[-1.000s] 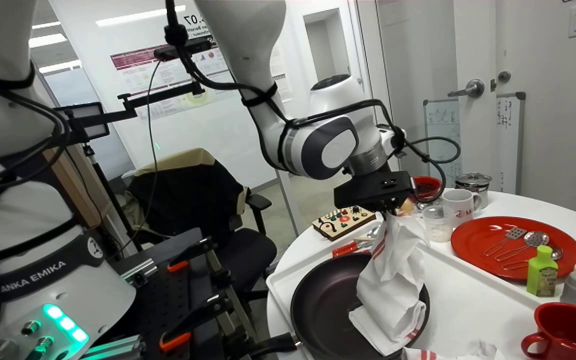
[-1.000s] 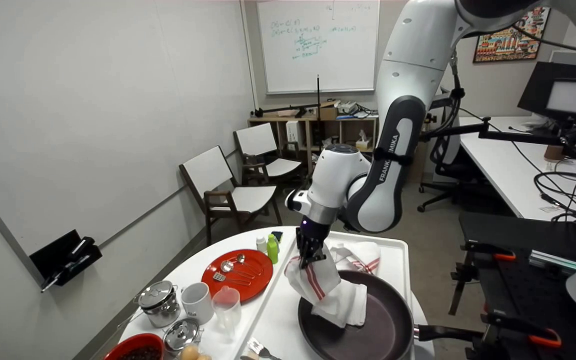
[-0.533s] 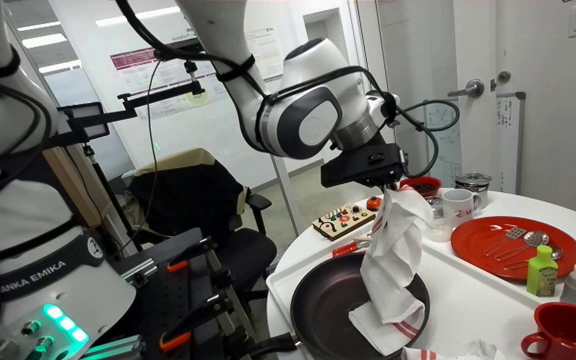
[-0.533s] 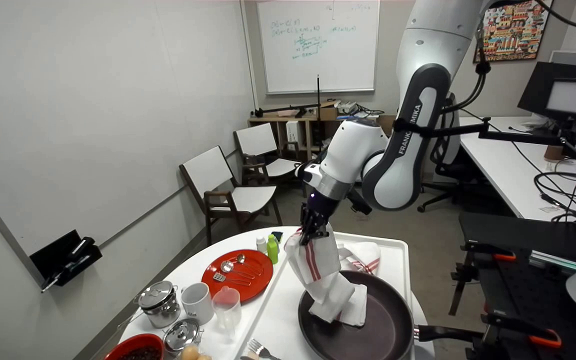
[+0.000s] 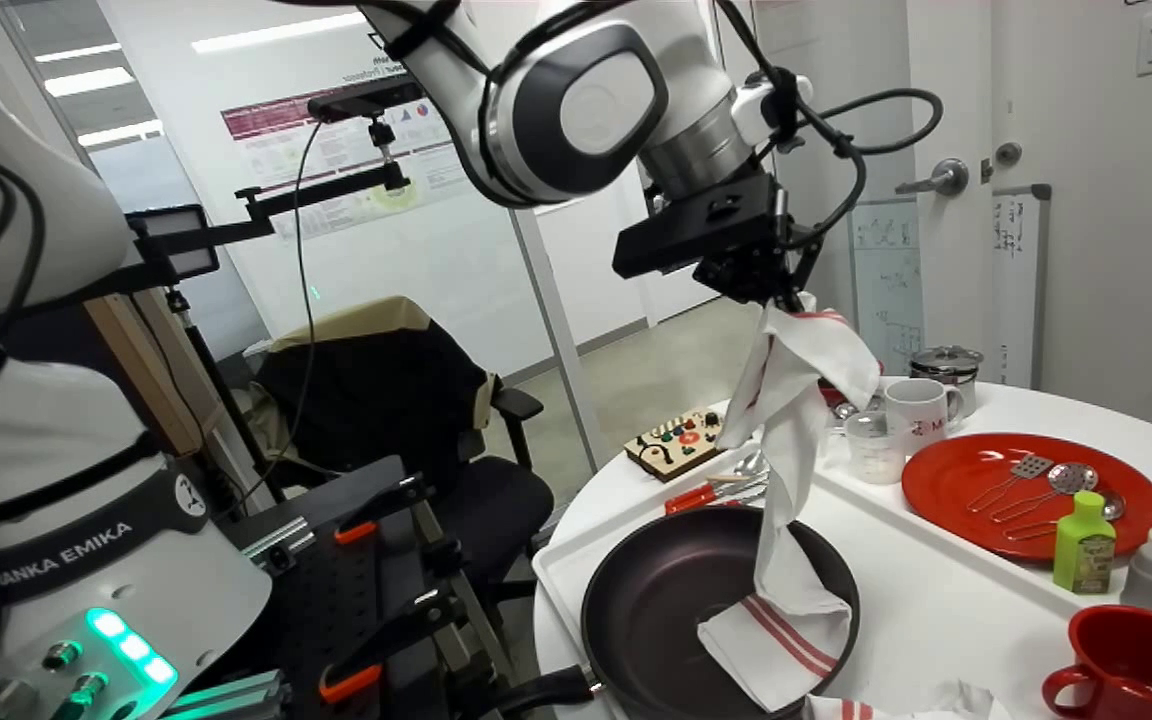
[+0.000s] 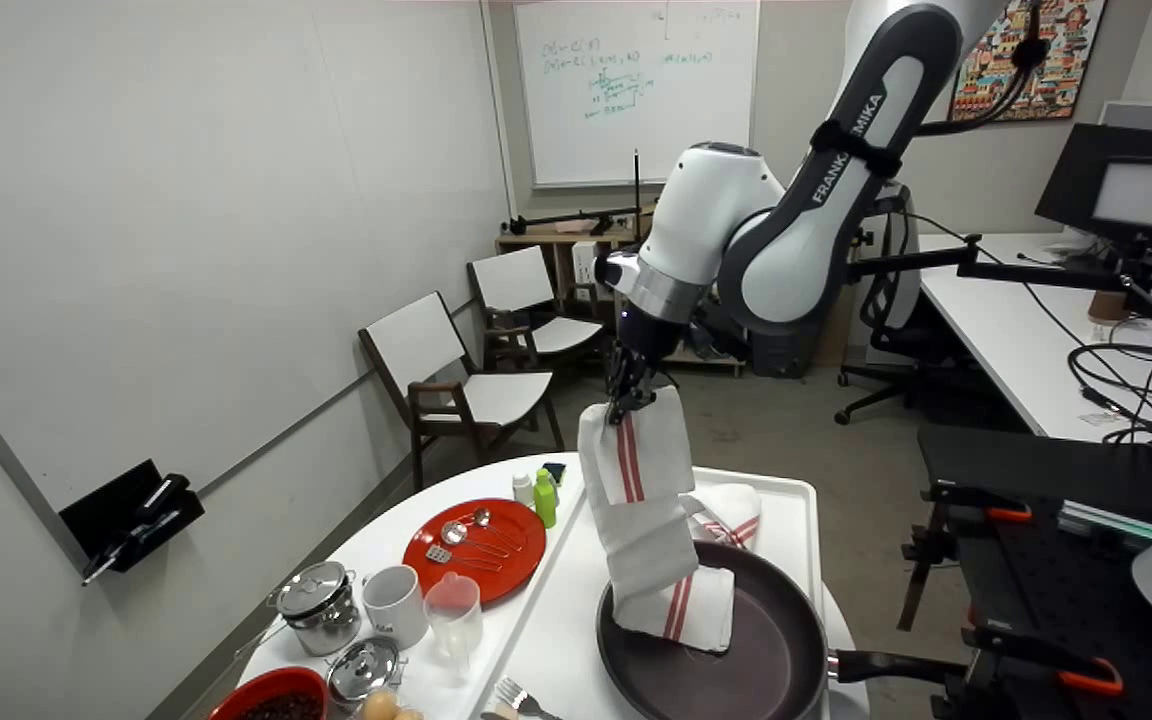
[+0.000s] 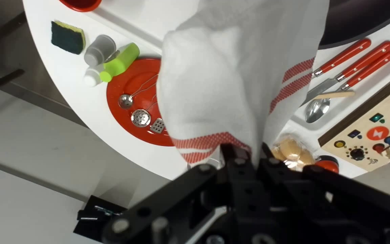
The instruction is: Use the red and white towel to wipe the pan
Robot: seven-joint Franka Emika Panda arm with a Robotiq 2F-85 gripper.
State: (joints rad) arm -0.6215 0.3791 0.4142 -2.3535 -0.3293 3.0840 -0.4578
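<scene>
The black two-finger gripper point(image 7: 252, 156) clamps the red-striped white cloth towel point(image 6: 644, 545); the towel's lower end lies folded in the round, dark, black-handled pan point(image 6: 771, 650).

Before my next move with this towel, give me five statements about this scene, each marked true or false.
1. The end effector holds a striped towel. True.
2. A second striped towel lies outside the pan. True.
3. The held towel hangs clear of the pan. False: its lower end lies inside.
4. Metal utensils lie on the red plate. True.
5. The green bottle lies on its side. False: the green bottle stands upright.
</scene>
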